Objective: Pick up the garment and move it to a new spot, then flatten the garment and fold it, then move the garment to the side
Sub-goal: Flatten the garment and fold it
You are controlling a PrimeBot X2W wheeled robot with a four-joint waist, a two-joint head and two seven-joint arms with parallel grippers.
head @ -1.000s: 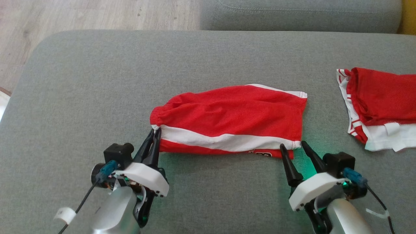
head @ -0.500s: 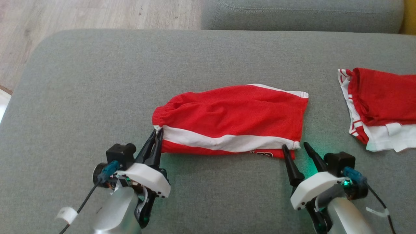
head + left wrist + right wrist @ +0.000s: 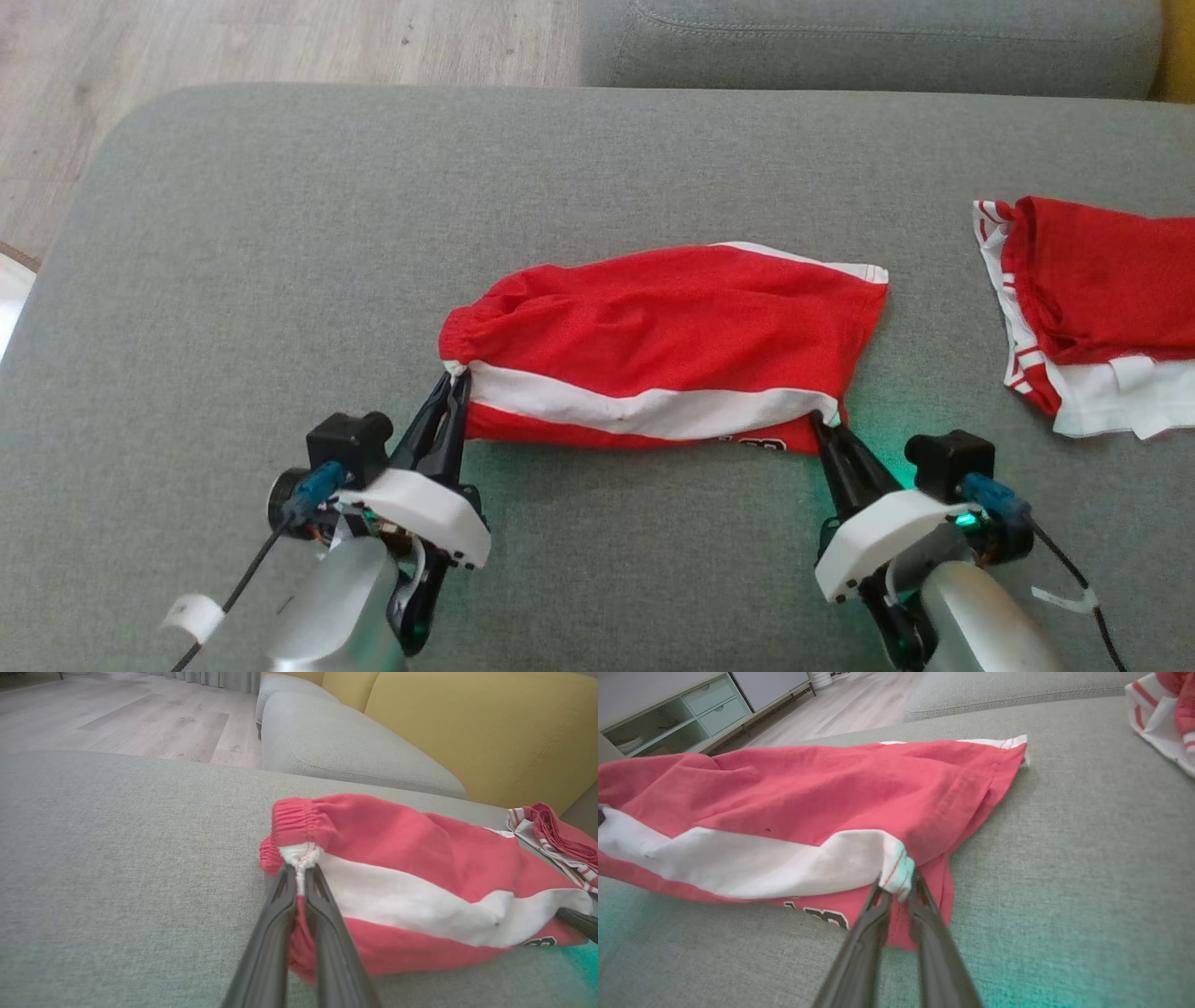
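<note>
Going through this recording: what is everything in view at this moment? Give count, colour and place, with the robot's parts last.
red shorts: one, red with a white stripe, mid-cushion
second garment: one, red and white, folded at the cushion's right
cushion: one, grey, under both garments
sofa seat: one, grey, beyond the cushion
sofa back: one, yellow, behind that seat
floor: pale wood, far left
cabinet: one, pale, with drawers, on the floor
left gripper: one, dark fingers, shut on the shorts' waistband corner
right gripper: one, dark fingers, closing on the shorts' hem corner
</note>
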